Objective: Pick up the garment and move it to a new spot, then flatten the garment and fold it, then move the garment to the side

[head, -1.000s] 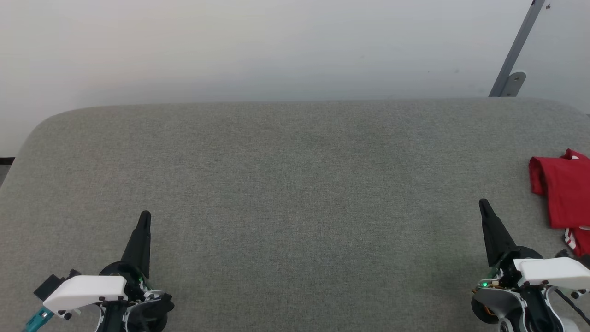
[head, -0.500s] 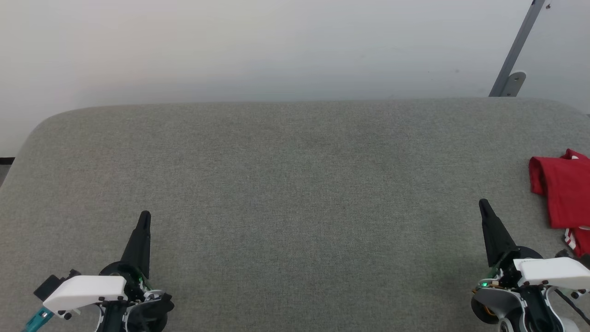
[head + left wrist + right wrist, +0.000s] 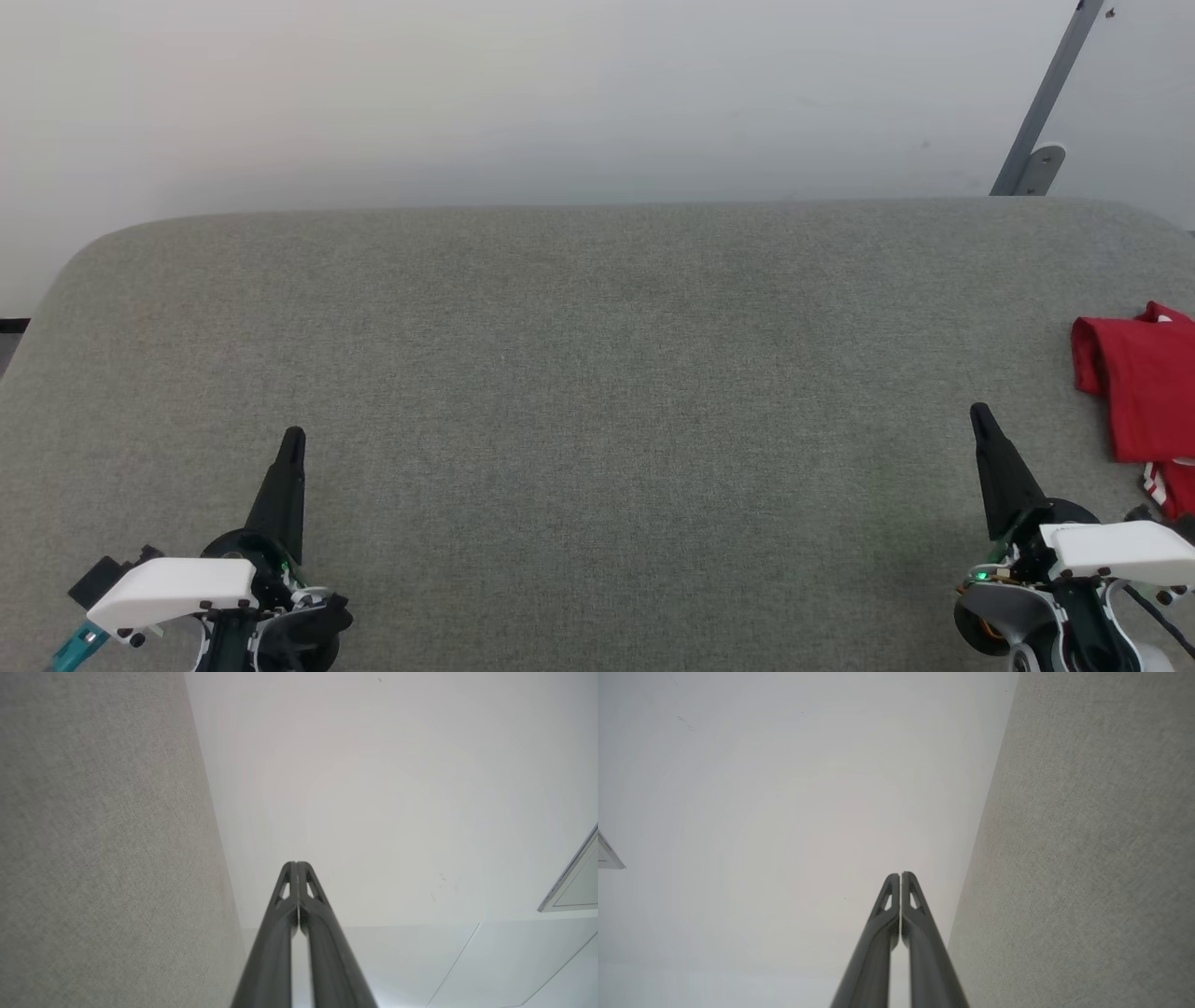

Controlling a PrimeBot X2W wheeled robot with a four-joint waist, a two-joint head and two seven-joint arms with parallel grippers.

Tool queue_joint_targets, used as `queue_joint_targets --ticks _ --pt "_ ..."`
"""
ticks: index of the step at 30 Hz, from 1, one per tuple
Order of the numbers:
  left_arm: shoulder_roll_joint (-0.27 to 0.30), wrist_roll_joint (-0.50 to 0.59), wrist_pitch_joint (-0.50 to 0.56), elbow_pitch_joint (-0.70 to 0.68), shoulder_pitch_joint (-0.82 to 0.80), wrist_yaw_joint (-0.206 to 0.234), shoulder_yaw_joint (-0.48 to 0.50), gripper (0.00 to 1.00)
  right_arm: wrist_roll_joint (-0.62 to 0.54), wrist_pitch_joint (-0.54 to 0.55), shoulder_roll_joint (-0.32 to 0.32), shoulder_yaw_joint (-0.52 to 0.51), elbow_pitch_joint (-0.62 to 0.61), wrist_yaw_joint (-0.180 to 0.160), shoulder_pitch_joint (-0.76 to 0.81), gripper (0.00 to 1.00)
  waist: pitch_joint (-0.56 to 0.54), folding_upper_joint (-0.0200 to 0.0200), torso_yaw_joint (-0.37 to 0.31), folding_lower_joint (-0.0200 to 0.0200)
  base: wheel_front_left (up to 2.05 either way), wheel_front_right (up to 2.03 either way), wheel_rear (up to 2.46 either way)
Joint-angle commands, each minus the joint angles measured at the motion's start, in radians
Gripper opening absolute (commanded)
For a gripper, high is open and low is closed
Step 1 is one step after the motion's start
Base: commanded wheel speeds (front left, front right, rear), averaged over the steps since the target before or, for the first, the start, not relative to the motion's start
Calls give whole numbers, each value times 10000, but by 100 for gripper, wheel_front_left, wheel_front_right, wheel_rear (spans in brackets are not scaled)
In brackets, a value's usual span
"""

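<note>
The garment point(image 3: 1144, 392) is a folded red bundle with a bit of red-white striped trim, lying at the far right edge of the grey padded table point(image 3: 597, 373) and partly cut off by the head view's border. My right gripper point(image 3: 978, 413) is shut and empty, its tip a short way left of the garment and not touching it. At the lower left my left gripper point(image 3: 294, 437) is also shut with nothing in it. Both wrist views show the fingers pressed together: left gripper point(image 3: 297, 864), right gripper point(image 3: 901, 874).
A pale wall point(image 3: 560, 93) rises behind the table's far edge. A grey metal strut with a bracket point(image 3: 1041, 121) leans at the back right. The table's grey fabric point(image 3: 93, 835) runs along one side of each wrist view.
</note>
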Motion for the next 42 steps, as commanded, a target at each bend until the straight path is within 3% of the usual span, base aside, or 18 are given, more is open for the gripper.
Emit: queue_joint_targets --ticks 1,42 --pt "-24 24 41 -4 -132 -56 28 0 38 13 18 1 11 2 -48 0 0 0 0 0 0 0 0" --pt "-41 57 69 -3 -136 -57 57 0 42 11 17 4 11 0 -47 0 0 0 0 0 0 0 0"
